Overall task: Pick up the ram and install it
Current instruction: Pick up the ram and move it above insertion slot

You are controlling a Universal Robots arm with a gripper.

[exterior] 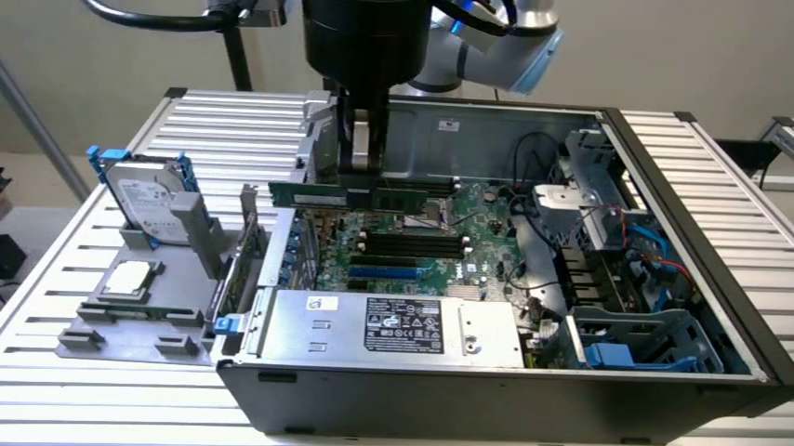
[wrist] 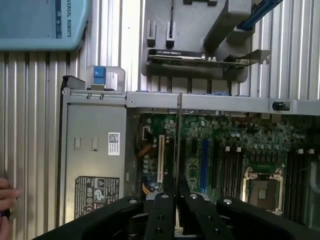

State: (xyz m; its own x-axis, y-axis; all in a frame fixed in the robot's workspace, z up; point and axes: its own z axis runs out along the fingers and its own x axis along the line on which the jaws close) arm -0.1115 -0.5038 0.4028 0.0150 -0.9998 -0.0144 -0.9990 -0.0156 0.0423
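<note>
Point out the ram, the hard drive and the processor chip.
ram (exterior: 304, 196): exterior view, green board near its end on that view's left.
hard drive (exterior: 143, 197): exterior view, silver labelled face.
processor chip (exterior: 128, 277): exterior view, silver top.

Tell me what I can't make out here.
- Exterior view: the gripper covers the middle of the ram it holds.
- Wrist view: the ram is edge-on, chips hidden.
- Wrist view: a hand is cut off by the picture's edge.
- Exterior view: the power supply label is too small to read.
</note>
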